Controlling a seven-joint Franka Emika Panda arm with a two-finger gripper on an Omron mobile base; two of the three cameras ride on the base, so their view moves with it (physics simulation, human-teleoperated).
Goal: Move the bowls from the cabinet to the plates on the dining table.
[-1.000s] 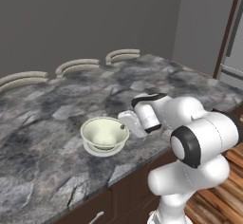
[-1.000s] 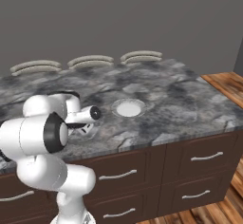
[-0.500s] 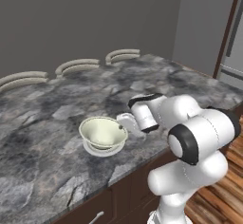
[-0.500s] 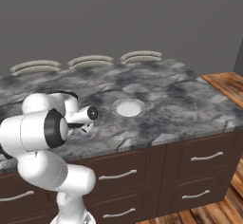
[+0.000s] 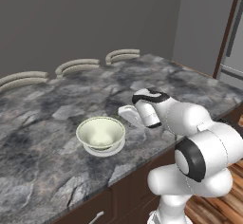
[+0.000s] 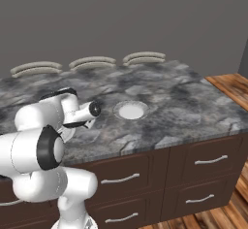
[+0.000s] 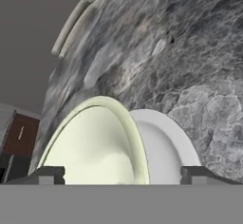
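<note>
The pincer (image 7: 122, 174) stands spread, 1 tip on each side of the bowl (image 5: 100, 133), gripping nothing. The bowl is round, cream-white inside, pale green rimmed, sitting on 1 white plate (image 7: 166, 149) on the grey marbled worktop (image 5: 57, 109).

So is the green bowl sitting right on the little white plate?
Touching. In the left base view the bowl rests on the plate, whose rim peeks out beneath it.
</note>
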